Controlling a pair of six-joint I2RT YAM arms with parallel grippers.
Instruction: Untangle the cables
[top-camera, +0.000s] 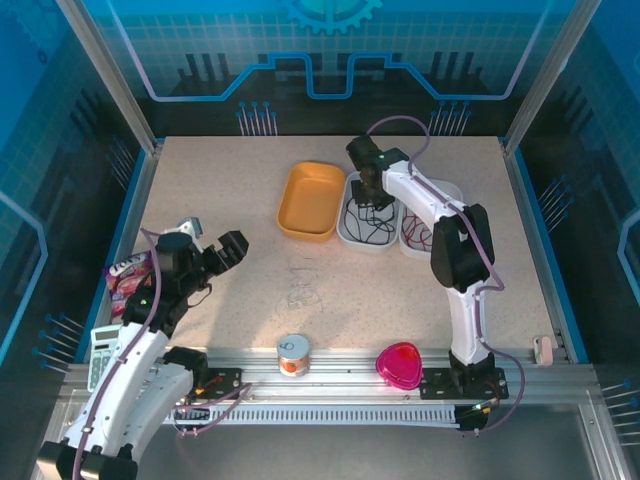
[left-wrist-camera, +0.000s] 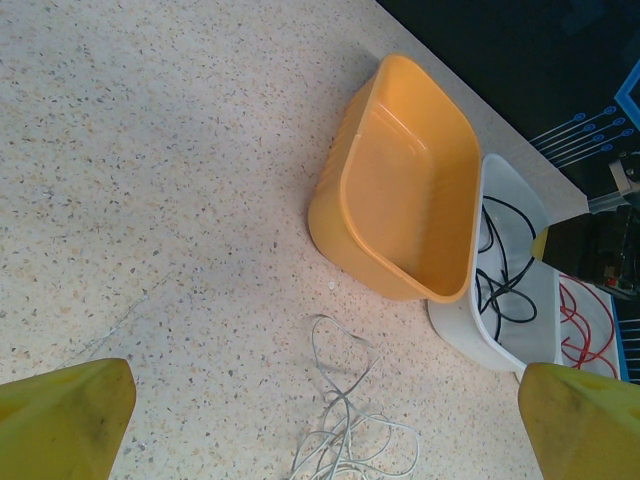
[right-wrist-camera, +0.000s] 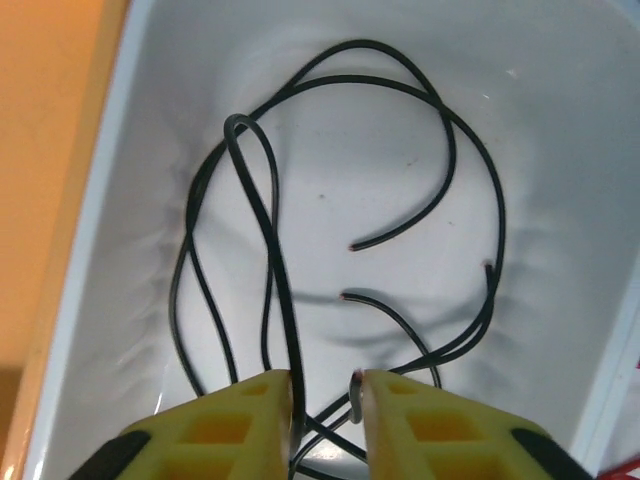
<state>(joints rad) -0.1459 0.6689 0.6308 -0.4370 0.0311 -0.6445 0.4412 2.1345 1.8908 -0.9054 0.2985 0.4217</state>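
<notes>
One pale whitish wire (left-wrist-camera: 338, 420) lay loose on the speckled table (left-wrist-camera: 150, 200), straight ahead of the released left gripper (top-camera: 212, 238), the nearer arm. The right gripper (right-wrist-camera: 325, 400), nearly clenched, straddled a thin black wire (right-wrist-camera: 270, 250) in the white plastic tray (right-wrist-camera: 560, 120); grasp uncertain.

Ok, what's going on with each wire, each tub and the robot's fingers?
black cable, looped loose in a white tub
red cable, coiled in a second white tub
white cable, tangled heap on the table
orange tub, empty, upright
left fingers, wide open, holding nothing
right fingers, nearly together, black cable strand between them
</notes>
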